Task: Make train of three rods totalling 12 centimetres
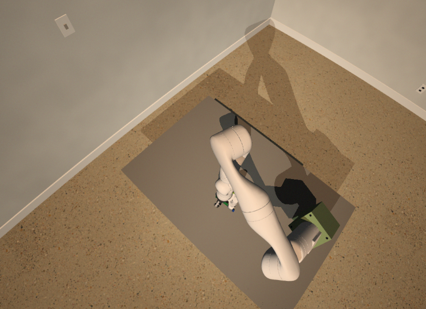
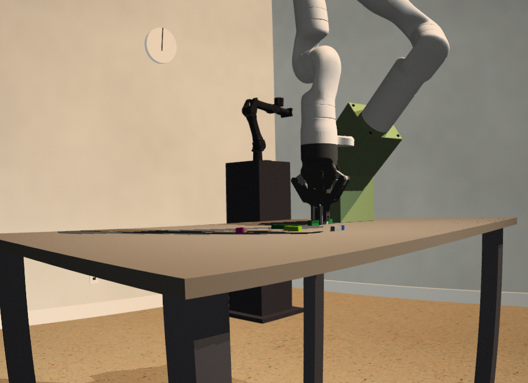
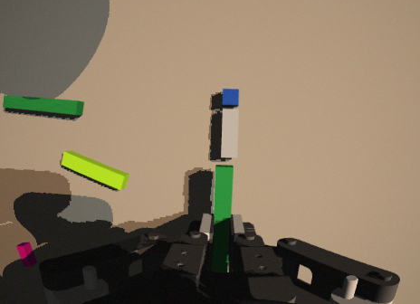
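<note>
My pincer point(image 3: 223, 228) clenched on a green rod point(image 3: 223, 193), low over the table point(image 2: 264, 259), in line with grey rod point(image 3: 230, 134) and blue cube point(image 3: 230, 96)

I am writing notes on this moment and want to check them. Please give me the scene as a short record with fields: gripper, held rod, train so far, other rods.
gripper: gripper shut on a green rod, low over the table
held rod: lined up behind the grey rod, small gap left
train so far: blue rod and grey rod, end to end
other rods: second green rod, lime rod, magenta rod, all lying apart at the left
</note>
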